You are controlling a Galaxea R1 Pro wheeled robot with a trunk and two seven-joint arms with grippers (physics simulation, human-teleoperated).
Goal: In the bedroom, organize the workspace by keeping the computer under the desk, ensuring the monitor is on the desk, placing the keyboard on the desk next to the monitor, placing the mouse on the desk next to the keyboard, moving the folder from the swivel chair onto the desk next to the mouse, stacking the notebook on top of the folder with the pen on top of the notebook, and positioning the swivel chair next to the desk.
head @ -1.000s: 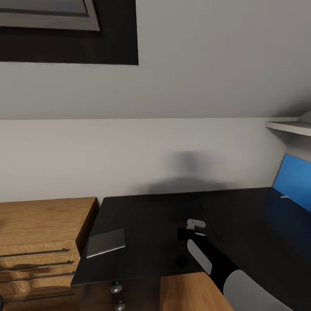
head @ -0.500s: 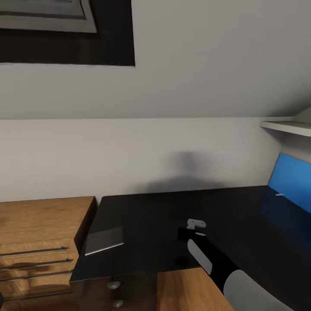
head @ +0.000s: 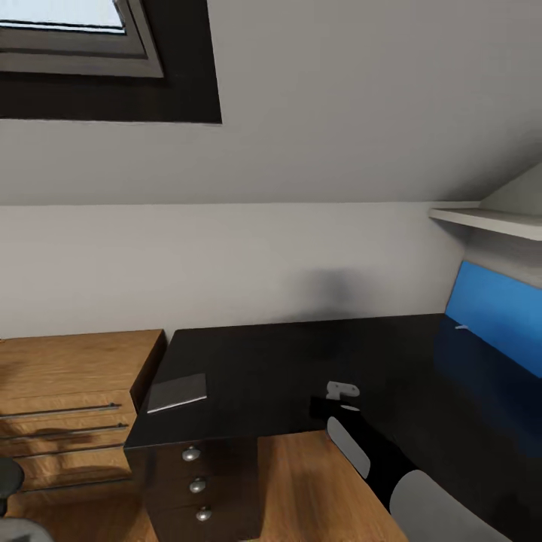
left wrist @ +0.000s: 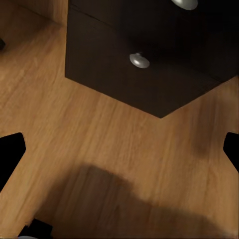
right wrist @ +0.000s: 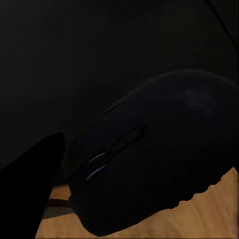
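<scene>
Your right fingers [right wrist: 30,184] are clamped on the mouse [right wrist: 159,154], carried just above the bench [head: 286,361] front edge. Left fingers [left wrist: 12,154] hang apart over the floor. Notebook [head: 178,392] lies far left; the right arm is nearer the bench.

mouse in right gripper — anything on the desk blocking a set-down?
Nothing visible. The mouse sits close in the right wrist view, and the desk top ahead is bare black, with only the notebook lying flat near its left end.
</scene>
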